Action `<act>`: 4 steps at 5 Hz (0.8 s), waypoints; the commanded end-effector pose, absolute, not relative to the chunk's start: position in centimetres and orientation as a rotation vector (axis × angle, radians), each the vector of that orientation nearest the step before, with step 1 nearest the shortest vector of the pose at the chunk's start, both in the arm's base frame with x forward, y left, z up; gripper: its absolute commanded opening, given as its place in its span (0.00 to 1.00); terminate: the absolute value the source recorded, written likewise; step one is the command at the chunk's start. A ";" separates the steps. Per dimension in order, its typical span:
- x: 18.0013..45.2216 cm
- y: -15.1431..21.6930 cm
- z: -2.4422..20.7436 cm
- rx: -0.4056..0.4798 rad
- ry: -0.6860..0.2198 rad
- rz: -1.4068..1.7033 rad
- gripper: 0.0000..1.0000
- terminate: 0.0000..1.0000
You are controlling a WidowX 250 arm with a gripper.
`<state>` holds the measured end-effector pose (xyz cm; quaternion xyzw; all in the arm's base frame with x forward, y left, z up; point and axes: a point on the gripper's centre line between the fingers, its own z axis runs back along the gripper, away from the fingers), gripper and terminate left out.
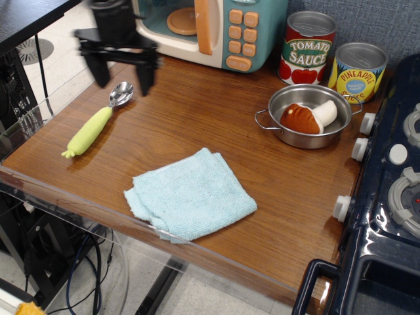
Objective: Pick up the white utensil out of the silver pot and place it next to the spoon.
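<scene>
The white utensil [310, 116], a plush mushroom with a white stem and brown-orange cap, lies inside the silver pot [286, 132] at the right of the wooden table. The spoon [97, 121], with a shiny bowl and a lime-green handle, lies at the left. My black gripper [123, 79] hangs open and empty at the far left, just above the spoon's bowl, its two fingers spread wide. It is far from the pot.
A light blue towel [189, 194] lies crumpled near the front edge. A toy microwave [209, 26] stands at the back. Tomato sauce [307, 48] and pineapple [356, 71] cans stand behind the pot. A toy stove [387, 197] borders the right side.
</scene>
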<state>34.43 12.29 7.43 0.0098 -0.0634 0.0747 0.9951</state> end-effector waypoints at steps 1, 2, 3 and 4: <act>38.7 6.8 10.1 -0.039 -0.226 0.018 1.00 0.00; 40.2 3.4 10.1 -0.058 -0.223 -0.062 1.00 0.00; 41.0 0.3 10.8 -0.114 -0.226 -0.138 1.00 0.00; 41.4 -2.1 10.5 -0.108 -0.207 -0.201 1.00 0.00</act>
